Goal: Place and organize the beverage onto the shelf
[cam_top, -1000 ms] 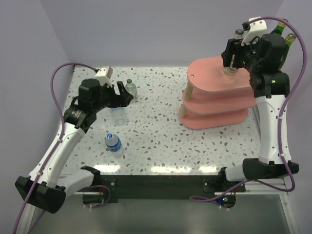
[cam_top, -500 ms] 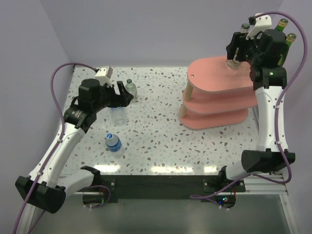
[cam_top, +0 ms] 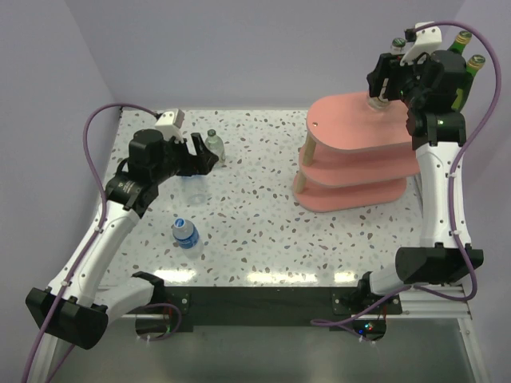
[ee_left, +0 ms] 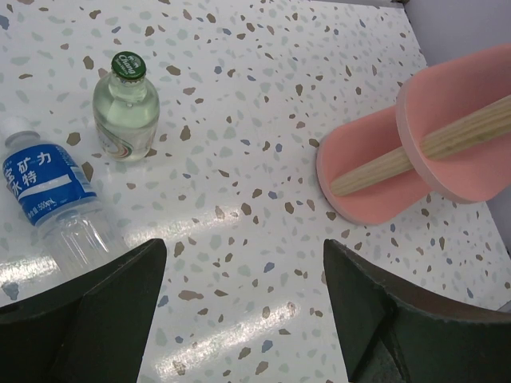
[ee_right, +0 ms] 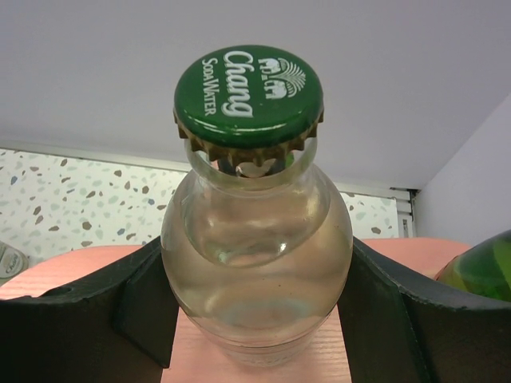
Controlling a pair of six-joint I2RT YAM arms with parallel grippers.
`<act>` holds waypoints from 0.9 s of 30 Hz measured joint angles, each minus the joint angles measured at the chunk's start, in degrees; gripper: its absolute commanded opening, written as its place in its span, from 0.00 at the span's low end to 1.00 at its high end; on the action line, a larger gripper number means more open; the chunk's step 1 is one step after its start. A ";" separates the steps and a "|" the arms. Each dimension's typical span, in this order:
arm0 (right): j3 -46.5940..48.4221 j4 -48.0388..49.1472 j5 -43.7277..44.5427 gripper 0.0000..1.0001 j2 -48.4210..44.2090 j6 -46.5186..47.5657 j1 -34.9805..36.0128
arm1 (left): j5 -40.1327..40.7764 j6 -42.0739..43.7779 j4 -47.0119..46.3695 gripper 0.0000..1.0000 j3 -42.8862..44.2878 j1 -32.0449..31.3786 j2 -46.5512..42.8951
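My right gripper (cam_top: pixel 386 80) is shut on a clear bottle with a green cap (ee_right: pixel 254 231), upright at the back of the top board of the pink shelf (cam_top: pixel 351 120). Two dark green bottles with gold caps (cam_top: pixel 467 52) stand to the right of it; one shows in the right wrist view (ee_right: pixel 481 267). My left gripper (cam_top: pixel 201 158) is open and empty above the table. A second clear green-capped bottle (ee_left: pixel 125 108) stands ahead of it. A blue-label bottle (ee_left: pixel 52 199) is just left of its fingers. Another blue-label bottle (cam_top: pixel 185 233) stands nearer the front.
The speckled table (cam_top: pixel 263 223) is walled by purple panels at the back and left. The shelf's lower boards and a wooden post (ee_left: pixel 415 152) lie to the right of the left gripper. The right arm rises along the shelf's right side.
My right gripper has moved back over the top board with the green-capped bottle. The left arm and the table bottles have not moved.
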State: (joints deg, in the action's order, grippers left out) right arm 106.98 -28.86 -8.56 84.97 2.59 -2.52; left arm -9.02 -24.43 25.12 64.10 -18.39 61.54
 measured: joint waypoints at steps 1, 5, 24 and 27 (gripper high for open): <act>-0.28 0.22 -0.02 0.55 -0.17 0.00 0.00 | -0.07 0.00 -0.04 0.85 -0.11 0.00 0.00; -1.16 0.42 -0.09 0.67 -0.96 0.00 0.00 | -0.15 0.02 -0.24 0.85 -0.24 0.00 0.00; -1.70 4.09 -1.33 0.93 -5.11 0.55 0.00 | -0.59 0.00 -0.26 0.85 -0.24 0.00 -0.44; -0.44 4.07 -1.51 0.93 -5.11 1.25 0.00 | -0.59 0.00 -0.26 0.85 -0.24 0.00 -0.66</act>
State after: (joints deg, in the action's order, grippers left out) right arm 106.54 -24.80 -10.07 79.85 3.84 -2.52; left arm -9.61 -24.43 24.86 63.86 -18.39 60.88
